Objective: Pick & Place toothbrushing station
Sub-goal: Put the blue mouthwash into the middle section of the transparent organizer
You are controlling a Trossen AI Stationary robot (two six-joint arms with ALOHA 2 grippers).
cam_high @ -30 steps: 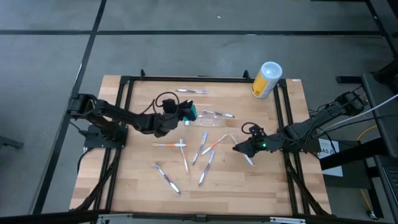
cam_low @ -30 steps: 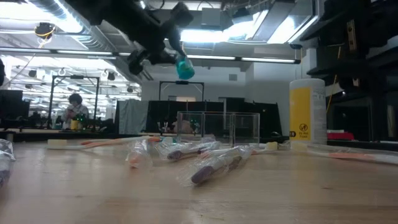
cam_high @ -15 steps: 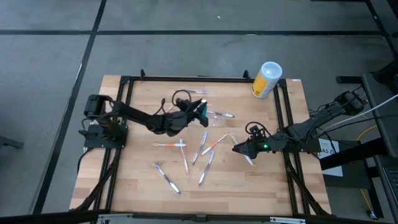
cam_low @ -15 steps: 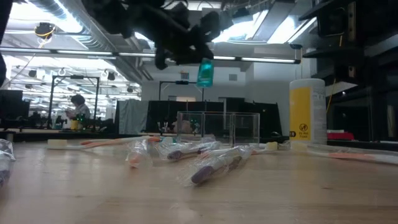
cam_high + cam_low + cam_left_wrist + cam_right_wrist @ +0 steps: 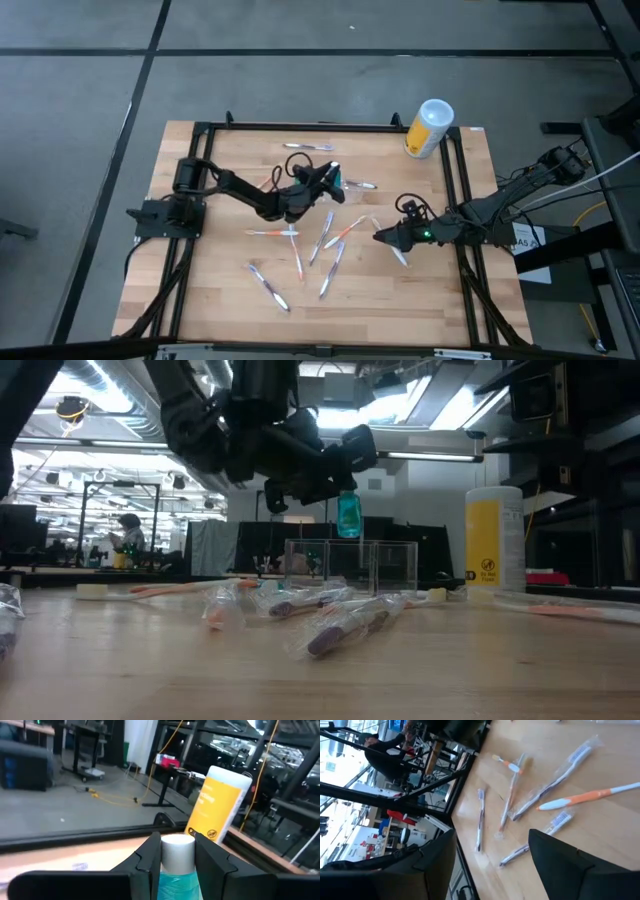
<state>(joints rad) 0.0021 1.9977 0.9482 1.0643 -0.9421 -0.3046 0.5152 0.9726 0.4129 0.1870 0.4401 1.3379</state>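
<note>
The left gripper [image 5: 345,488] is clenched on a small teal bottle with a white cap [image 5: 348,516], held in the air just above the see-through clear plastic toothbrushing station [image 5: 350,565] at the middle of the wooden tabletop [image 5: 220,270]. The bottle is not yet lowered into a compartment. Wrapped toothbrushes [image 5: 328,238] lie loose near the station, apparently left to load. The right gripper [image 5: 384,238] hovers above them, released and holding nothing. A yellow canister [image 5: 428,128] stands well apart
</note>
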